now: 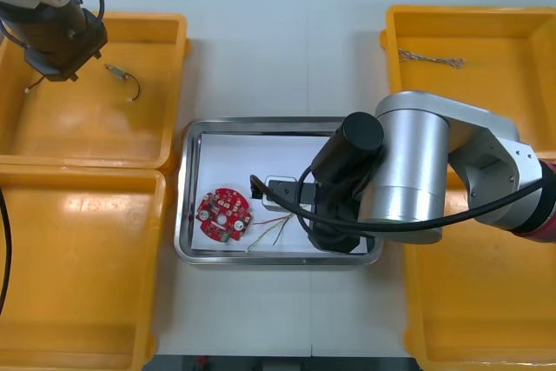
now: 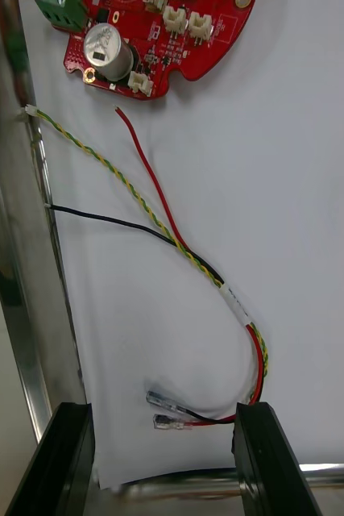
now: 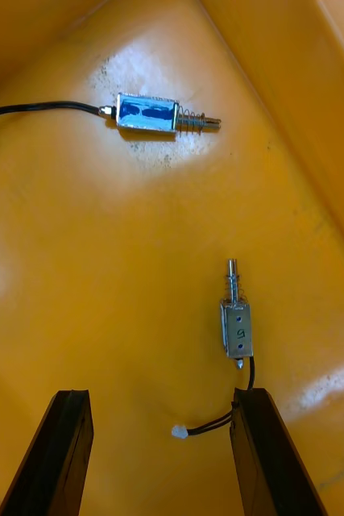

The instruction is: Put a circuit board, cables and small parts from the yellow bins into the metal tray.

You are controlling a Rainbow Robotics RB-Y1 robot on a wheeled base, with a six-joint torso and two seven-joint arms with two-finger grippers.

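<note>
1. The round red circuit board (image 1: 224, 213) lay flat on the white lining of the shiny metal tray (image 1: 188, 182). It was studded with white sockets and a silver cylindrical can.
2. Just beside it lay a thin cable (image 2: 180, 246) of red, black and twisted yellow strands, ending in small clear-sleeved metal terminals.
3. The right gripper (image 2: 159, 419) hung low in the tray with its black fingers apart, the terminals between them and the cable's bend at one fingertip.
4. In the front view, the right arm's silvery bulk covered the tray's right part.
5. The left gripper (image 3: 162, 399) was over the far left yellow bin (image 1: 178, 58), fingers apart, above two small metal parts (image 3: 236, 322). These were glossy boxy bodies with spring plungers and black leads.
6. A twisted cable (image 1: 430, 60) lay in the far right bin (image 1: 391, 32) on the light surface (image 1: 278, 41).
</note>
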